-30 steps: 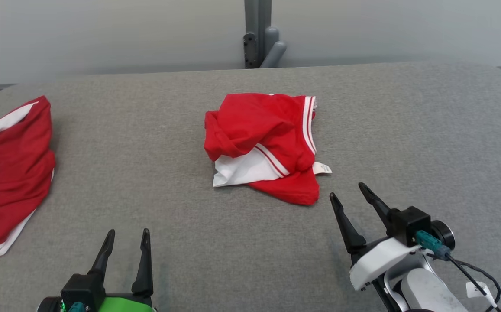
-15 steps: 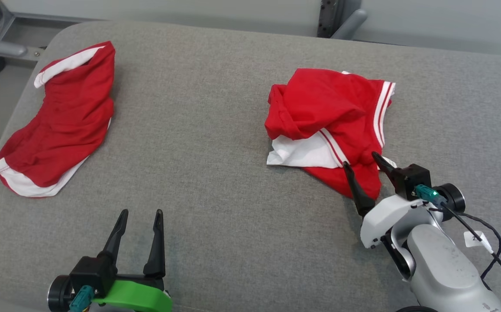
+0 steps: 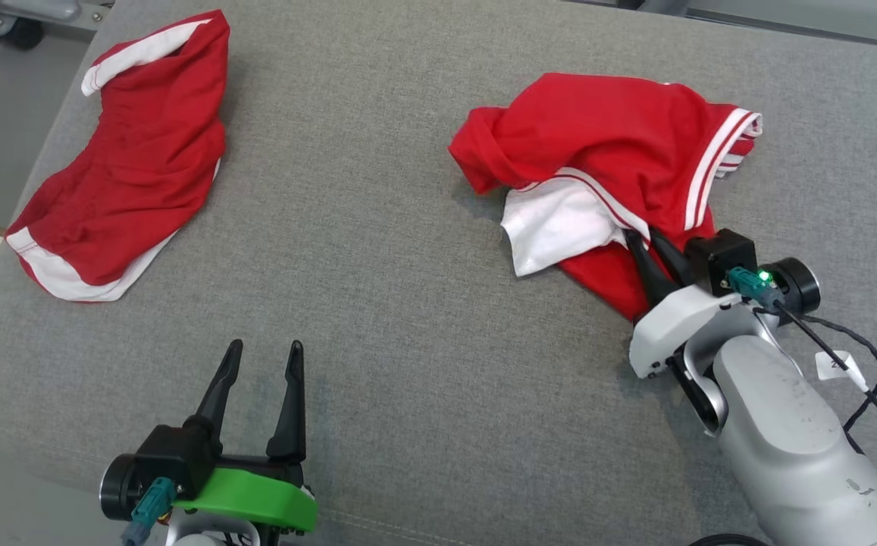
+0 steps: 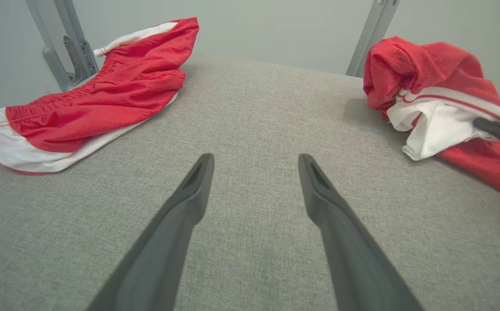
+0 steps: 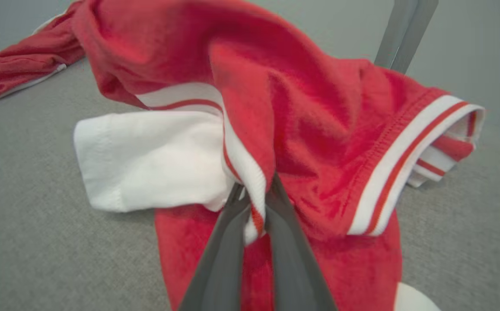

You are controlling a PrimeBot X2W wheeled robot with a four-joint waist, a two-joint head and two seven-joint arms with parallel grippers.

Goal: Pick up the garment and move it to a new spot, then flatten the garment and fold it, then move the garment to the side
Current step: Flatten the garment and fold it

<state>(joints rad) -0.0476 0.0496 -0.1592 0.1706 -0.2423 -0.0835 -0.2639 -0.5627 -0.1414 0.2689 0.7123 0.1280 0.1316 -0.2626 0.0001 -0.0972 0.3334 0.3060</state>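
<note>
Right pincer (image 3: 643, 236) grips garment (image 3: 605, 129) hem; open surface (image 3: 377, 288) leftward.

Bright, even and diffuse, as from overhead. Soft, faint shadow along the left edge of the garment (image 3: 612, 144), upper right of the head view. Crisp from edge to edge there. Wide-angle stretching toward the edges of both wrist views. Slightly smeared and soft in the right wrist view, most at lower middle.
</note>
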